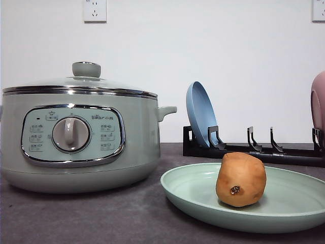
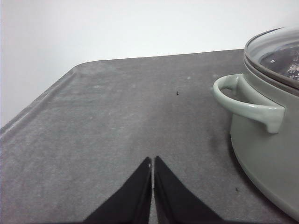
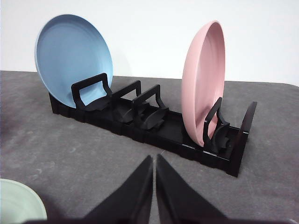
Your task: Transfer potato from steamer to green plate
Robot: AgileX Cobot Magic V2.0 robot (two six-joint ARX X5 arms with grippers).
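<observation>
Potato: the potato (image 1: 240, 179) stands on end on the green plate (image 1: 284, 206), dark spot facing the front camera.
Green plate: flat on the table (image 1: 101, 218), at about 4 o'clock from the steamer (image 1: 76, 134); a sliver of its rim (image 3: 18, 205) shows in the right wrist view.
Steamer: lid on, dial and buttons facing forward; its side handle (image 2: 250, 105) and glass lid edge are seen close in the left wrist view.
Rack: black plate rack (image 3: 154, 123) behind the green plate, at 12 o'clock from it, holding a blue plate (image 3: 72, 58) and a pink plate (image 3: 203, 81) on edge, well apart.
Left hand: left hand (image 2: 153, 161) pressed together, empty, over bare table beside the steamer.
Right hand: right hand (image 3: 154, 158) pressed together, empty, facing the rack.
</observation>
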